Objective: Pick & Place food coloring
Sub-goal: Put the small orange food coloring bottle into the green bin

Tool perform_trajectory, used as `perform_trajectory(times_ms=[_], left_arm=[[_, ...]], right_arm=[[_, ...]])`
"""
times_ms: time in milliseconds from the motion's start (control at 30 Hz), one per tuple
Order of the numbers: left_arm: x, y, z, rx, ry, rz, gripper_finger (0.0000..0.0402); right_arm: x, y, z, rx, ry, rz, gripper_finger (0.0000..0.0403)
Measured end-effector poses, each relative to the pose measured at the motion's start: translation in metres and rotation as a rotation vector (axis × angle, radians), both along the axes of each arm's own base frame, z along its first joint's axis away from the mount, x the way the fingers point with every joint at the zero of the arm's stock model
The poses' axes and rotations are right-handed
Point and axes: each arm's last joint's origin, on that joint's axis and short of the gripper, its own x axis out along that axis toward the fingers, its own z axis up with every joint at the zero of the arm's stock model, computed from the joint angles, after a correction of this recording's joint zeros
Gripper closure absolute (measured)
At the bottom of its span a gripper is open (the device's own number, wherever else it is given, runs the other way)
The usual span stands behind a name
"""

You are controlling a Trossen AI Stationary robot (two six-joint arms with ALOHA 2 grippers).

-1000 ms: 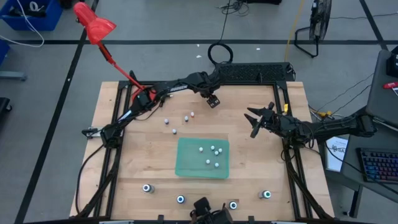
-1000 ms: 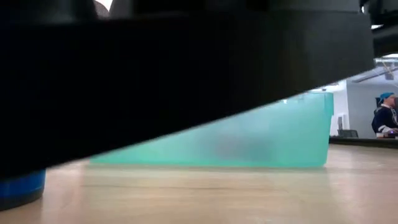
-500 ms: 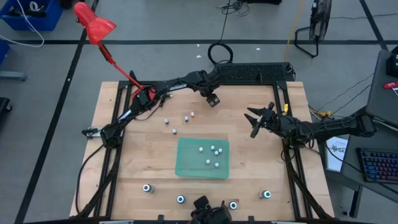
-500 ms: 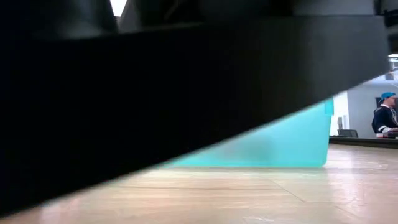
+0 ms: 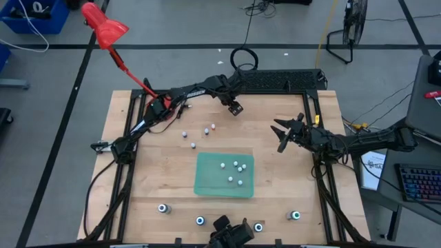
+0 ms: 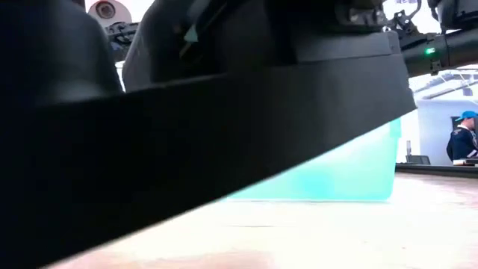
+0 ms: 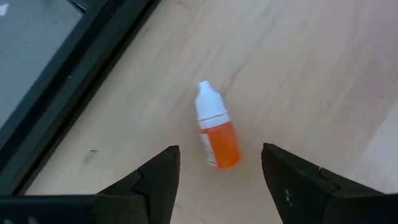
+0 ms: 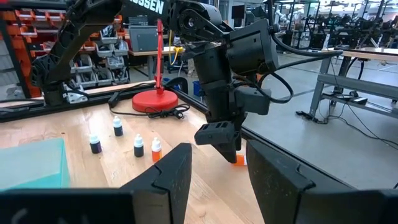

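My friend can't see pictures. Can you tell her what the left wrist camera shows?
A tiny bottle of orange food coloring with a white cap lies on its side on the light wooden table. The left tool hangs just above it with its two dark fingers open, one on each side, not touching it. A dark metal frame rail runs along the table's edge.

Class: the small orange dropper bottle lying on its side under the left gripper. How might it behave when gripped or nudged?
The orange bottle lies flat and looks round, so it would probably roll if nudged. It looks small, likely light. The open left gripper could squeeze it sideways out of its smooth grip.
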Motion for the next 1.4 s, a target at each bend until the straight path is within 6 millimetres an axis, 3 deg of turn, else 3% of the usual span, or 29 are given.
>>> perform_trajectory(times_ms=[700,1100,1267,1400], left_arm=[[0.0,-0.001,0.0,-0.041,-0.021,-0.013,0.0216],[-0.001,-0.008,-0.001,-0.041,0.022,-0.178,0.0252],[-0.003,-0.012,0.022,-0.003,-0.015,-0.245,0.0252],[-0.007,-0.023,0.065,-0.023,-0.142,-0.344,0.0252]], right_arm=[[0.0,0.0,0.0,0.001,-0.004,0.009,0.0261],[0.002,0.003,0.002,0.021,-0.034,0.13,0.0261],[0.002,0.003,0.003,0.02,-0.025,0.124,0.0261],[0.011,-0.002,0.031,0.025,0.039,0.09,0.0261]])
